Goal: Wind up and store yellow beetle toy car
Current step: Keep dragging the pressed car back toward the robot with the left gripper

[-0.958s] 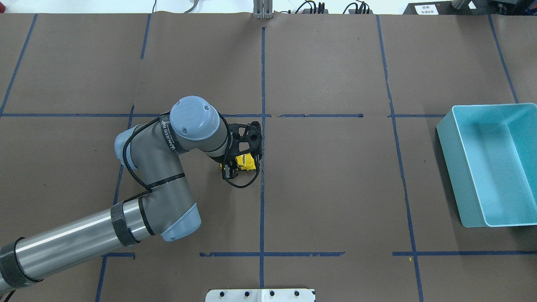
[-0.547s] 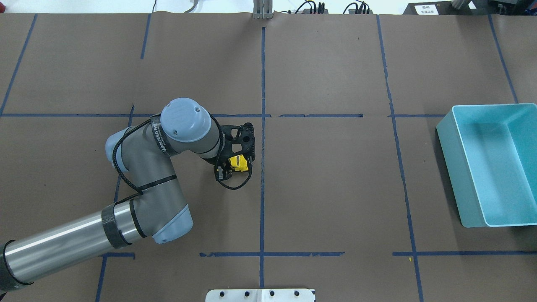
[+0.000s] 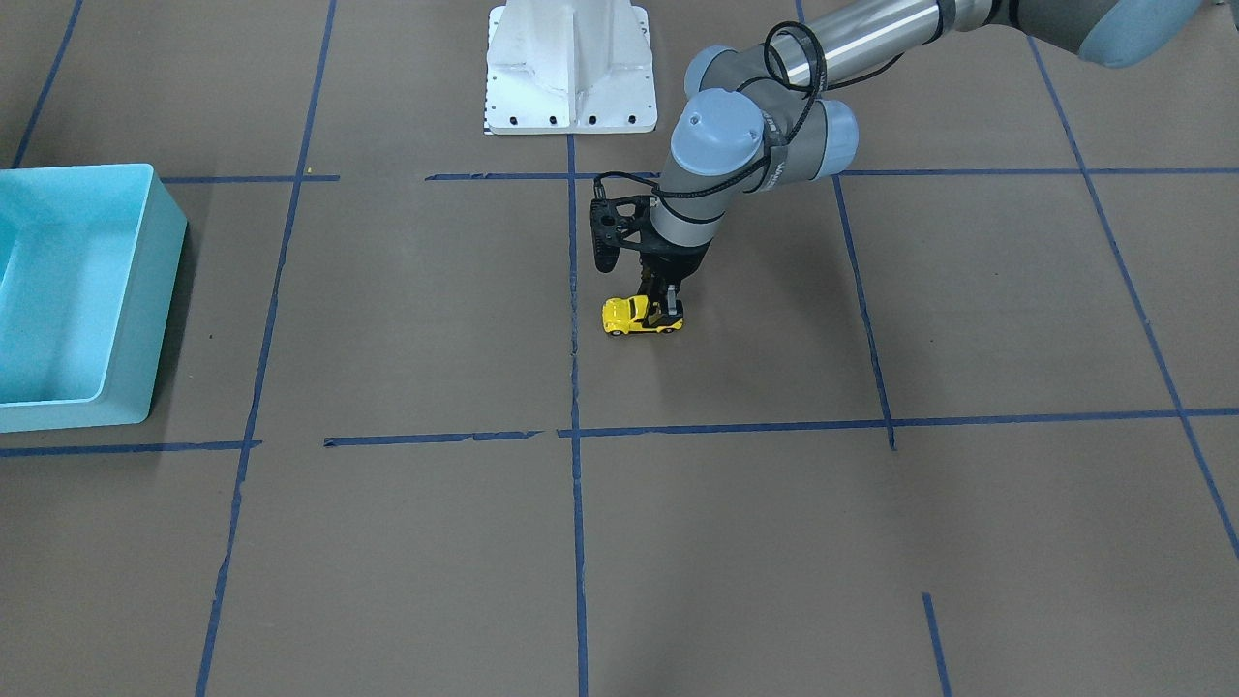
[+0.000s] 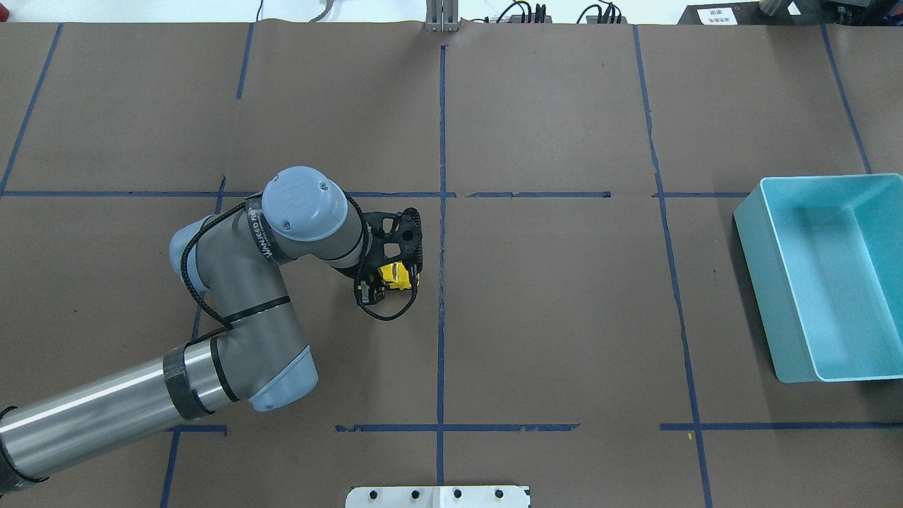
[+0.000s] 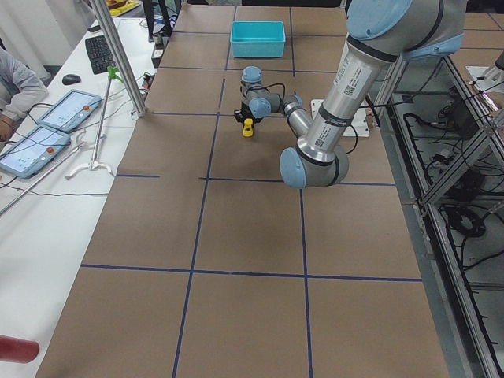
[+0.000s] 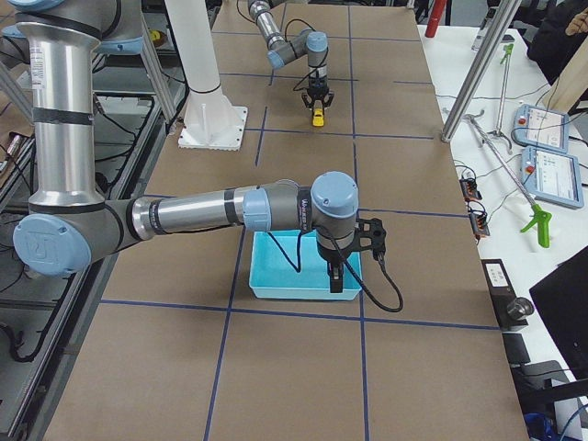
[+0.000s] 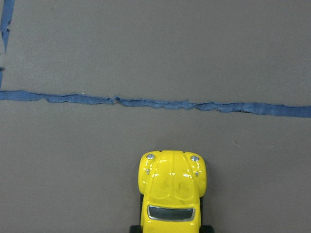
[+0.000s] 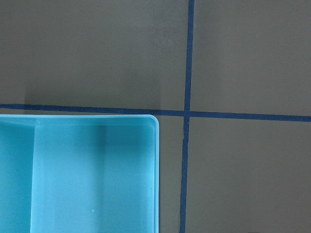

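The yellow beetle toy car (image 3: 634, 317) stands on its wheels on the brown paper near the table's middle. It also shows in the overhead view (image 4: 396, 275) and, nose first, in the left wrist view (image 7: 173, 184). My left gripper (image 3: 664, 306) points straight down and is shut on the car's rear half. The light blue bin (image 4: 760, 282) stands at the table's right end. My right gripper (image 6: 334, 276) shows only in the exterior right view, hanging over the bin's corner (image 8: 154, 121). I cannot tell whether it is open or shut.
Blue tape lines divide the brown paper; one (image 7: 194, 105) runs just ahead of the car's nose. The white robot base (image 3: 571, 68) sits at the table's near edge. The bin (image 3: 166, 281) is empty. Tablets and tools lie on the side benches.
My left gripper has slid the car steadily toward the left of the overhead view, away from the central blue line. The bin has not moved.
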Controlling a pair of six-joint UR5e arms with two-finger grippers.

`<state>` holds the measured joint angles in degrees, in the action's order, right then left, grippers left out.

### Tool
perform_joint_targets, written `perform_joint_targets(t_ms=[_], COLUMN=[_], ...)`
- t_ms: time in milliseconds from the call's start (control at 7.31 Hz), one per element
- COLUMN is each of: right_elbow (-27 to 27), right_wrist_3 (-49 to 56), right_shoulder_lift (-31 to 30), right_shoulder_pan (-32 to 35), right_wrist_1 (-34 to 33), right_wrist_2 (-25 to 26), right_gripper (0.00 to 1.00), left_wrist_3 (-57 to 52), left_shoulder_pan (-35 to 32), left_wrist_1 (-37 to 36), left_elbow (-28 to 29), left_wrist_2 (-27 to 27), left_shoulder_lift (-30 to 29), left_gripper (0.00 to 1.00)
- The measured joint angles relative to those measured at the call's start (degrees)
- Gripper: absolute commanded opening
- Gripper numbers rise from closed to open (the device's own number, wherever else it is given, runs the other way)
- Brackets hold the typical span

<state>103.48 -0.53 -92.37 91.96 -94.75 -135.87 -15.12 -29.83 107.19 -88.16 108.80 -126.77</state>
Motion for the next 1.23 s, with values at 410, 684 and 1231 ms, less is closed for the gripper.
perform_joint_targets(t_ms=[410, 684, 1231], right_elbow=[-0.03, -0.03, -0.09], right_wrist_3=[-0.06, -0.08, -0.09], right_shoulder_lift=[0.00, 0.00, 0.00], right_shoulder_pan=[-0.57, -0.81, -1.02], right_wrist_1=[0.00, 0.00, 0.00], right_wrist_2=[-0.01, -0.01, -0.25], right_gripper=[1.00, 1.00, 1.00], left_wrist_3=[0.00, 0.00, 0.00], left_shoulder_pan=[0.00, -0.07, -0.53], left_wrist_1=[0.02, 0.02, -0.04], left_elbow=[-0.07, -0.06, -0.57], left_wrist_2=[0.01, 0.07, 0.29], left_shoulder_lift=[0.09, 0.12, 0.91], left_gripper=[0.10, 0.10, 0.10])
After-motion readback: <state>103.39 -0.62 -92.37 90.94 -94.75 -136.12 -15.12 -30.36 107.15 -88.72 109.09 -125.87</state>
